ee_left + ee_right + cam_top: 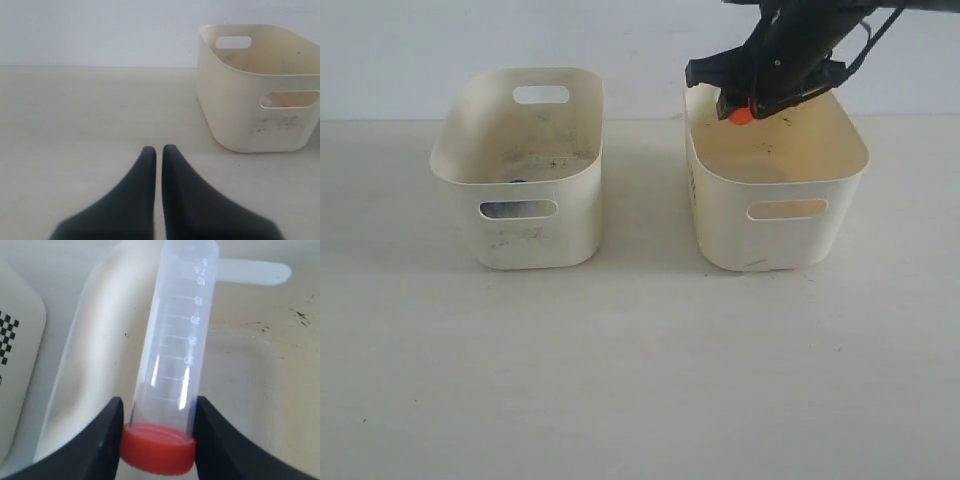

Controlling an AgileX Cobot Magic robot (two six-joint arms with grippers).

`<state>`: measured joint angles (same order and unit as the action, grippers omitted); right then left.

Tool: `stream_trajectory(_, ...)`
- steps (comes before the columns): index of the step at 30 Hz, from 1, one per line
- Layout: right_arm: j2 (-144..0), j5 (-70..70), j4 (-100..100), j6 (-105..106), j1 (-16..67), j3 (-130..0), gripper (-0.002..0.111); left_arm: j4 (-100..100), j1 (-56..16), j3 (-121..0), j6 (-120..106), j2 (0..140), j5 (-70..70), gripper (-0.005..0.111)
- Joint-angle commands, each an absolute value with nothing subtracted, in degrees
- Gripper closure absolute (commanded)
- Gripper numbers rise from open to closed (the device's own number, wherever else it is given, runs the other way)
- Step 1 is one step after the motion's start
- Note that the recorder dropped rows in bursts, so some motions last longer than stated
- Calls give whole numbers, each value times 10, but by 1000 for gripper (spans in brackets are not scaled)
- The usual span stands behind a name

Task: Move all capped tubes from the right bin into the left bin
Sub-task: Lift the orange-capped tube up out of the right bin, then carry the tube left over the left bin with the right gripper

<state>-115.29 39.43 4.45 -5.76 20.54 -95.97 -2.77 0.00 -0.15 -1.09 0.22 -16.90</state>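
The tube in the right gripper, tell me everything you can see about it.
The tube is clear plastic with printed volume marks and an orange-red cap. It looks empty. The right gripper clamps it by the cap, one finger on each side, and holds it over the yellowish right bin, apparently touching nothing else.

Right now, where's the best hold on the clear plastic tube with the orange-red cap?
On the orange-red cap, coming from the cap end, as the right tool holds the clear plastic tube: fingers on opposite sides; the wider cap likely stops slipping.
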Motion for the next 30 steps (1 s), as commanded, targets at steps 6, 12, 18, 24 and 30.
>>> stream_trajectory(6,-1080,450,17,-59,205,-961,108,-33,-2,0,-10,0,-169,103)
stream_trajectory(12,-1038,457,19,-59,205,-961,108,-33,-2,0,-10,0,-169,103)
stream_trajectory(18,-996,456,35,-58,205,-961,108,-33,-2,0,-10,0,-169,103)
stream_trajectory(24,-961,439,93,-24,207,-961,108,-33,-2,0,-10,0,-169,103)
stream_trajectory(30,-946,401,139,11,261,-961,108,-33,-2,0,-10,0,-169,103)
